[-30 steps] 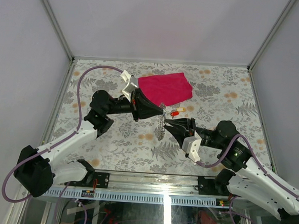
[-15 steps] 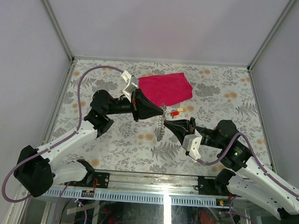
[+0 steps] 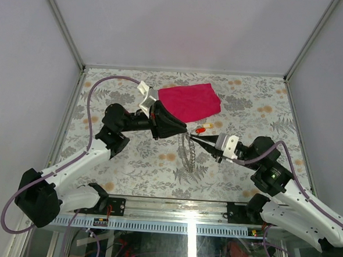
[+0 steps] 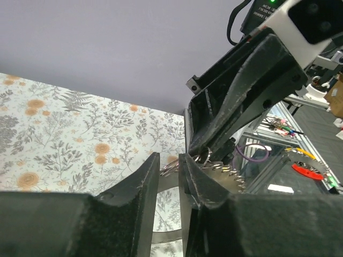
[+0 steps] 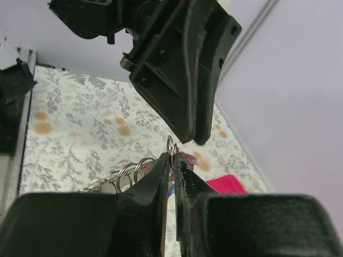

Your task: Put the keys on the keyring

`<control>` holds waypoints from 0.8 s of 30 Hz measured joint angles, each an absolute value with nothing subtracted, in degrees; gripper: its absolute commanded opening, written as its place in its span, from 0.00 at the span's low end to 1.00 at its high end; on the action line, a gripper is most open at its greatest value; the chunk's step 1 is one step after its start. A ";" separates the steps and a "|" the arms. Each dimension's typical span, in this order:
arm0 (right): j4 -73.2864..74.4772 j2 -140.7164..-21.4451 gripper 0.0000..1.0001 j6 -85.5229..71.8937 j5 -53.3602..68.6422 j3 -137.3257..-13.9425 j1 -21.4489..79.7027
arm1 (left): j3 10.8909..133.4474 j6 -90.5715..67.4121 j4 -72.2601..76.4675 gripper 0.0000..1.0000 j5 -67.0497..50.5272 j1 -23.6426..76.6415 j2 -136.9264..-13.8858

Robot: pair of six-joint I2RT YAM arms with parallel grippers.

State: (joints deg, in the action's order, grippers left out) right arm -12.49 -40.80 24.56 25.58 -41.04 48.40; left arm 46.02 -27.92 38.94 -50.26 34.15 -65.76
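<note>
At centre, keyring (image 3: 189, 153) (linked loops), shiny silver.

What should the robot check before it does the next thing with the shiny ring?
1. Right gripper pinching the keyring: ok, its fingers are closed on it.
2. Left gripper gripping too: cannot tell. Its fingers stand slightly apart, with the keyring between them.
3. Room between the two grippers: not ok, their tips nearly meet.
4. Silver loops hanging clear of the table: cannot tell.
5. A key ready: cannot tell. Only a small red thing and a small yellow-and-white one lie near the pink cloth.
</note>
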 measured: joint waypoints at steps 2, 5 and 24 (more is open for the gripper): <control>-12.84 -40.80 0.00 19.73 23.86 -41.04 48.40 | 45.93 -27.20 38.79 0.30 -50.15 34.15 -65.10; -13.26 -40.80 0.00 13.23 20.99 -41.04 48.45 | 45.84 -25.65 37.17 0.36 -49.98 34.15 -63.48; -15.79 -42.22 0.00 -2.96 16.05 -41.52 48.45 | 45.80 -19.16 31.99 0.33 -52.71 34.15 -59.59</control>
